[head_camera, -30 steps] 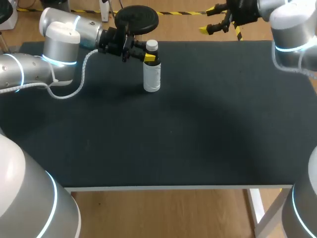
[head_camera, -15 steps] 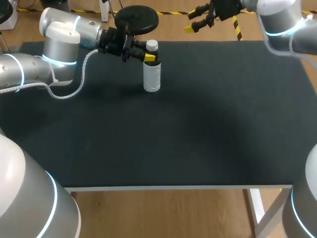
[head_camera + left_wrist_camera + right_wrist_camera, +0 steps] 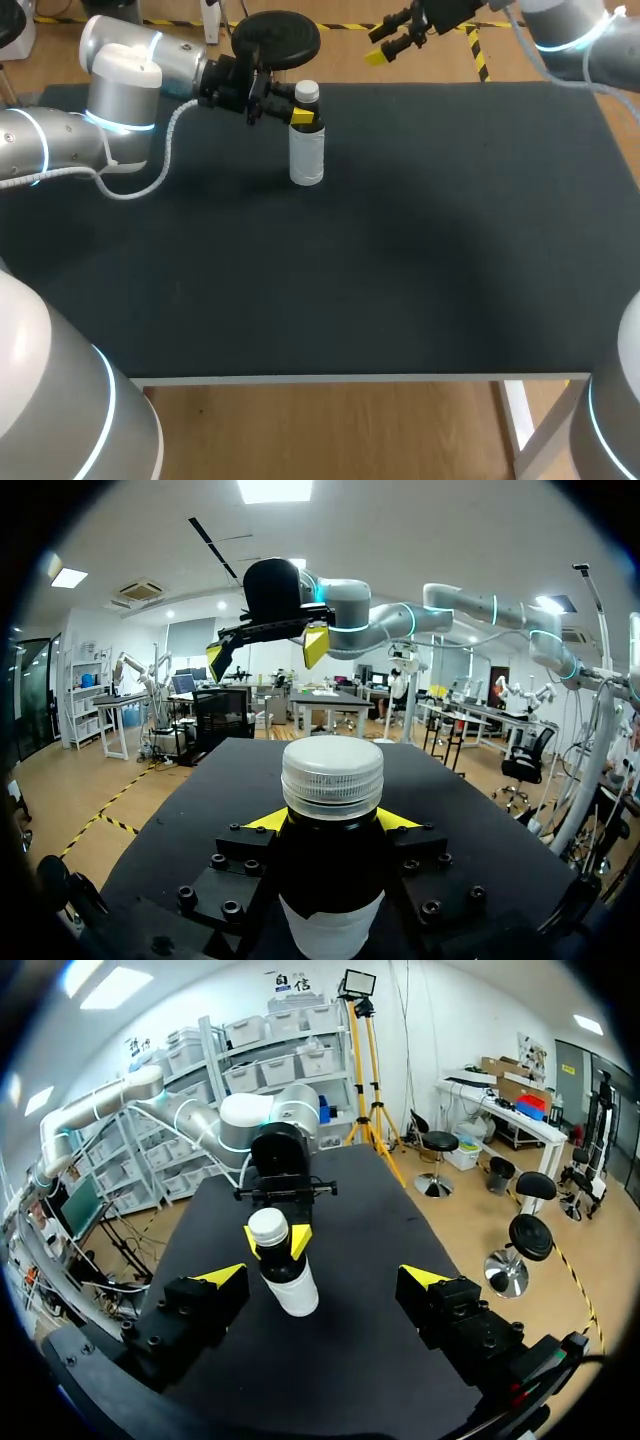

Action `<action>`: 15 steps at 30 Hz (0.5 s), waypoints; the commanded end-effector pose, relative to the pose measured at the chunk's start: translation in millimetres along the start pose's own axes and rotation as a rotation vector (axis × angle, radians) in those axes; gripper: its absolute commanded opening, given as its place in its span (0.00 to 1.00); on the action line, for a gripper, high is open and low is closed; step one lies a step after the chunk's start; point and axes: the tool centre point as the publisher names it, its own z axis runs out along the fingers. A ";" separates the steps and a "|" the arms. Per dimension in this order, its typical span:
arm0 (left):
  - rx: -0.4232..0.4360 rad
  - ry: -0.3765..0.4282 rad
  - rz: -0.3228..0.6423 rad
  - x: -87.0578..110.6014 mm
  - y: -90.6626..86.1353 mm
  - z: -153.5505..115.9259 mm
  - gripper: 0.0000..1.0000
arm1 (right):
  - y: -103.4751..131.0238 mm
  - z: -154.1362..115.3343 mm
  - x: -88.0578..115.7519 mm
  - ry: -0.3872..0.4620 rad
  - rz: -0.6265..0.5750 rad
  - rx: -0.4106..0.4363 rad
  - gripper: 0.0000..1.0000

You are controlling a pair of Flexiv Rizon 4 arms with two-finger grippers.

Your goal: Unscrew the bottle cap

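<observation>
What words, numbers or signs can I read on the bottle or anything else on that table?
No text can be read on the bottle or the table.
bottle: dark neck and white body, no letters that can be made out; any print is too small to tell.
cap: plain ribbed white, no print.
table: plain dark top, no marks or signs.

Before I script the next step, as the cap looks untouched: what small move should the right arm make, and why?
Probably bring the right gripper in over the cap. The left gripper is shut on the upright bottle below its cap, steadying it, while the right gripper hangs open, facing the bottle from well away, touching nothing.
</observation>
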 end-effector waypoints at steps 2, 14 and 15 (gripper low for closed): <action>0.000 0.006 0.000 -1.9 1.0 -0.3 0.00 | 1.5 -0.7 -3.9 0.037 0.000 0.007 1.00; 0.000 0.006 0.000 -1.9 1.0 -0.3 0.00 | 3.7 42.5 -4.4 0.009 -0.043 0.087 1.00; 0.000 0.006 0.000 -1.9 1.0 -0.3 0.00 | 6.0 44.7 -3.4 0.018 -0.043 0.081 1.00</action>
